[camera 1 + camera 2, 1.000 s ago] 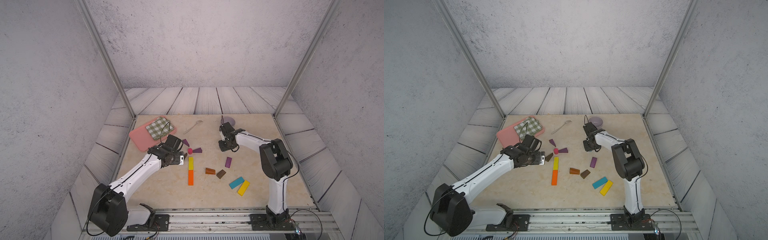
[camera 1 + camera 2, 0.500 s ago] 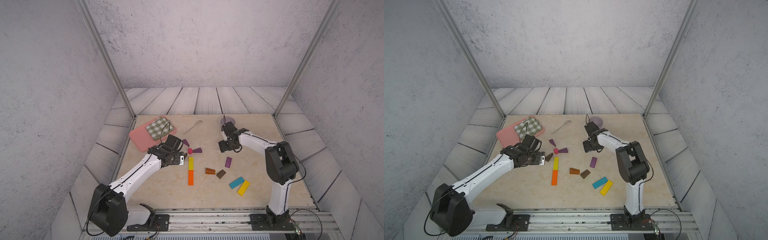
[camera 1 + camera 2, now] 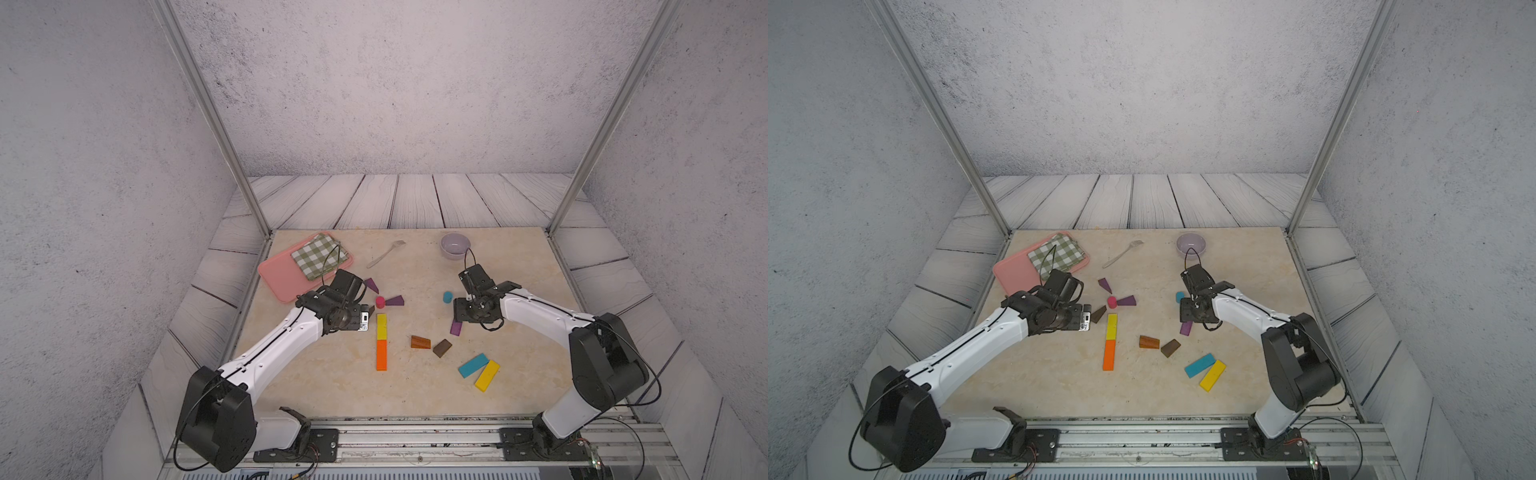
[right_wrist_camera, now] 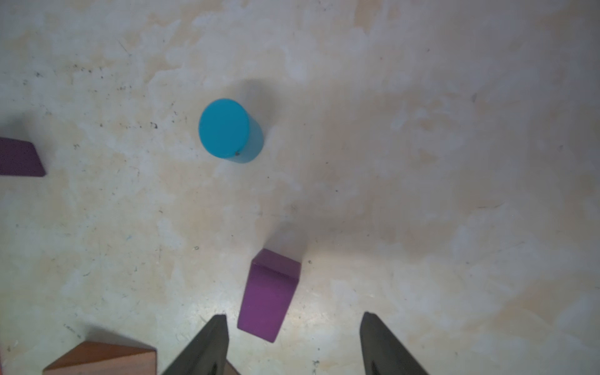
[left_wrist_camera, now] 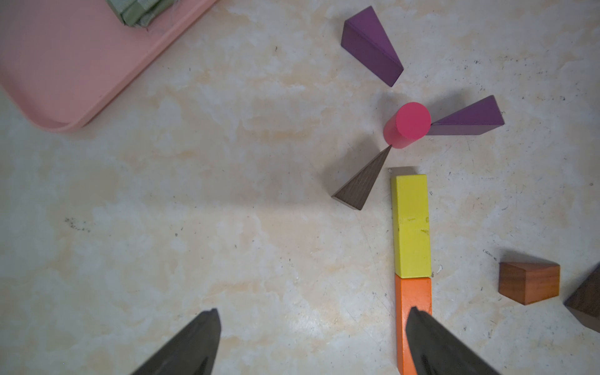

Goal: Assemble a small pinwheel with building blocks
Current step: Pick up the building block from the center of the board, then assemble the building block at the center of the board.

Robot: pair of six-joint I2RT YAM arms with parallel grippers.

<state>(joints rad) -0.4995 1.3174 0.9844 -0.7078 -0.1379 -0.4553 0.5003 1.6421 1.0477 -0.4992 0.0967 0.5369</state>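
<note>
**Grasp notes: next pinwheel blade**

Noted: right hand spread, nothing pinched; left hand spread wide, empty. The purple wedge, right of centre in a top view, lies on the tabletop just by the right fingertips. Judged light, rigid, slick paint: pinch the flat parallel sides, not the slope.

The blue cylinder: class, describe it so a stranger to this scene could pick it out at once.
Find the lilac bowl at the far edge of the table. Just nearer the camera, the blue cylinder stands upright, touching no other block. The other cylinder is pink; the other blue block is a flat bar.
</note>
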